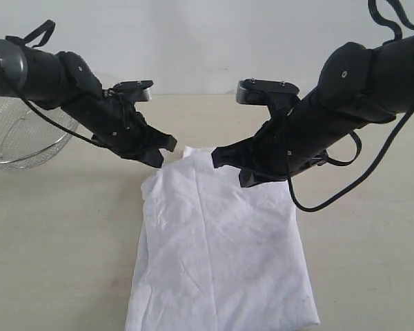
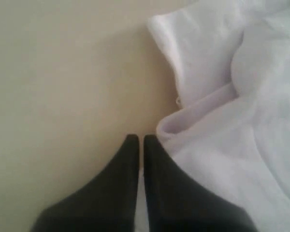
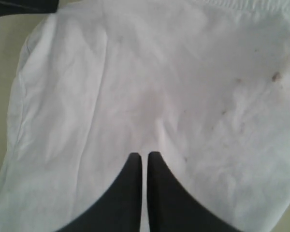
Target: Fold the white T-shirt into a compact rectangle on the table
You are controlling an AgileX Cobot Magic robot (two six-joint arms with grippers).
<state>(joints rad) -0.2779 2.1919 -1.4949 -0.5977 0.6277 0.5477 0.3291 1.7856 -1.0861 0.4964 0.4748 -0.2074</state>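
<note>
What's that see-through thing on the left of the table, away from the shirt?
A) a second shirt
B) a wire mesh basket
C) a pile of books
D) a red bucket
B: a rounded wire mesh basket stands on the table, off to the left of the white T-shirt and not touching it.

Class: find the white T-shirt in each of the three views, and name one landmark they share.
Exterior view: white T-shirt centre, reaching the bottom edge.
Left wrist view: white T-shirt fills the right side.
Right wrist view: white T-shirt covers nearly the whole picture.
Shared landmark: the pale table beside it.
</note>
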